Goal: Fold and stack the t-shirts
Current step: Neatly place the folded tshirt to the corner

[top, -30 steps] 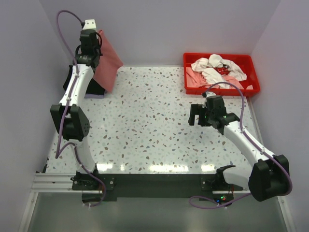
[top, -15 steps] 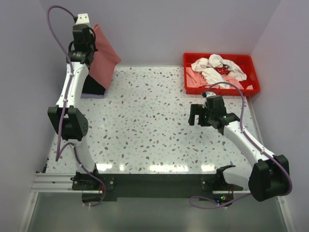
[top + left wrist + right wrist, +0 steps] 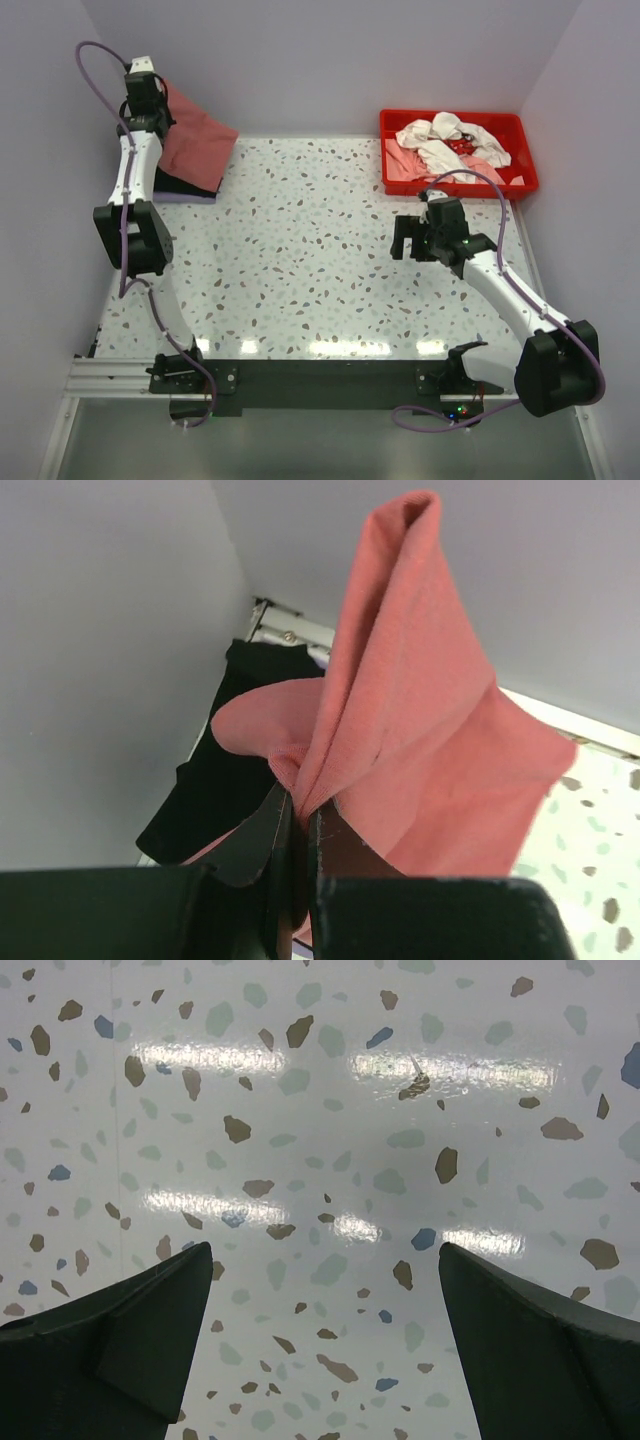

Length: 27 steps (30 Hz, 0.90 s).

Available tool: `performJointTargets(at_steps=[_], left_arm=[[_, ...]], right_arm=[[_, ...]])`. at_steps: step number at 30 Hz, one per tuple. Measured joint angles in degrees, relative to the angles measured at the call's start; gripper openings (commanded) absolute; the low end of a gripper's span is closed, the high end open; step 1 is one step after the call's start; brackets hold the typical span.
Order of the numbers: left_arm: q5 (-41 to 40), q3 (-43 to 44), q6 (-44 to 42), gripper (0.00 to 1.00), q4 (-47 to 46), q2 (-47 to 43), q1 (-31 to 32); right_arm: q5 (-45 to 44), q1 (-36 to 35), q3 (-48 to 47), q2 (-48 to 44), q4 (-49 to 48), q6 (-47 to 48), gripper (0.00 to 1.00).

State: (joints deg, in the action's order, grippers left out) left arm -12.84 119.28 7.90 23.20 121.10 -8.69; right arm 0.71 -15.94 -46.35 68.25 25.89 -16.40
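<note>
At the far left corner of the speckled table [image 3: 300, 260], the left gripper [image 3: 300, 815] is pinching a bunched edge of the brick-red t-shirt [image 3: 420, 740], its dark fingers pressed together on the cloth. The soft matte knit is rising above the jaws in a rolled, tube-like fold. The rest is draping down in a broad, smooth sheet toward the table corner. In the top view the cloth is hanging from the raised gripper and spreading over the black t-shirt [image 3: 186, 184], which is lying flat in a folded, roughly rectangular shape beside the left wall.

Over on the right side, the right gripper [image 3: 405, 240] is hovering above bare tabletop with its fingers [image 3: 130, 1345] spread wide and gripping nothing. The wrist view is showing two dark, wedge-shaped tips over glossy terrazzo with brown, grey and blue chips and bright reflections of the lights.

Behind it, in the far right corner, the rigid bright-red tray [image 3: 530, 185] is holding a rumpled heap of white and pale pink t-shirts [image 3: 450, 145], creased and tangled together.
</note>
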Motion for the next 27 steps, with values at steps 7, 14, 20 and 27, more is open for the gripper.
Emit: performJointTargets(at_steps=[7, 14, 20, 27], left_arm=[[2.2, -0.2, 0.5, 0.0, -1.4, 5.2, -4.6], [3.0, -0.2, 0.5, 0.0, -3.8, 7.5, -6.7], [2.9, -0.8, 0.3, 0.39, -5.4, 8.6, -7.4], [-0.4, -0.9, 0.9, 1.0, -5.6, 9.0, -8.1]], right_arm=[[-1.1, 0.2, 0.0, 0.2, 0.3, 0.0, 0.99], [-1.7, 0.2, 0.0, 0.8, 0.6, 0.0, 0.99], [-2.6, 0.2, -0.4, 1.2, 0.8, 0.0, 0.99], [-3.2, 0.2, -0.5, 1.2, 1.6, 0.1, 0.99]])
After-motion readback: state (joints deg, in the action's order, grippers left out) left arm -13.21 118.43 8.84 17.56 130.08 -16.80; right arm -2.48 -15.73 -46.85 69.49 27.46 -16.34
